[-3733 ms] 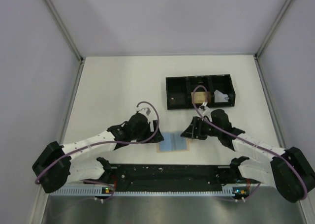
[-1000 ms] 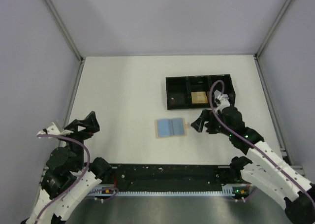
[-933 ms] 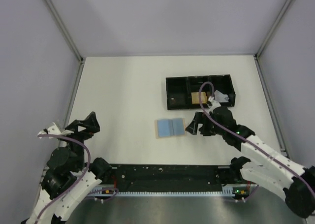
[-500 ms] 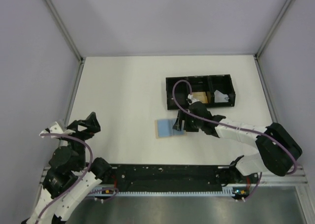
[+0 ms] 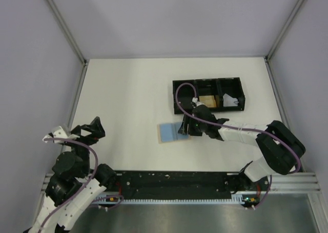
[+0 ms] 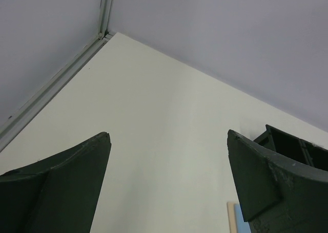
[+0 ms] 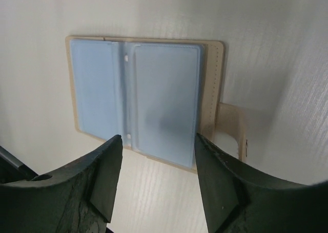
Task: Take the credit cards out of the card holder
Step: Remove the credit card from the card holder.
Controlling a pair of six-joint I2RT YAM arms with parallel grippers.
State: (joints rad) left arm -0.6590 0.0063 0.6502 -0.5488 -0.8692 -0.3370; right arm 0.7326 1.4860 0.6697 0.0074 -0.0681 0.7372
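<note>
a: where's the card holder [image 5: 170, 132] in this one?

b: flat on the white table [image 5: 123, 89], about mid-table in the top view, opened up like a book. blue-grey panels face up with the tan border round them. in the right wrist view a little tan tab [image 7: 231, 126] sticks out on its 3 o'clock side.

a: and the credit cards?

b: tucked inside as far as i can see. the 3 o'clock panel shows a pale blue credit card [image 7: 166, 100] with rounded corners sitting in its pocket. the 9 o'clock panel is too flat and even for me to tell card from pocket.

a: what's the right claw doing?

b: the right claw [image 7: 157, 141] hangs over the holder's 3 o'clock half. its fingers are partway apart, one on each side of that panel's near edge, with nothing pinched between them. can't tell if the tips actually touch the holder.

a: left one?

b: the left claw [image 6: 168, 141] is out at about 8 o'clock on the table, well apart from everything, spread wide and holding nothing.

a: anything else around?

b: a black three-compartment tray [image 5: 207, 94] at 1 o'clock from the holder. there's an orange-tan square block [image 5: 207, 101] in its middle compartment and something white [image 5: 229, 100] in the 3 o'clock one.
</note>
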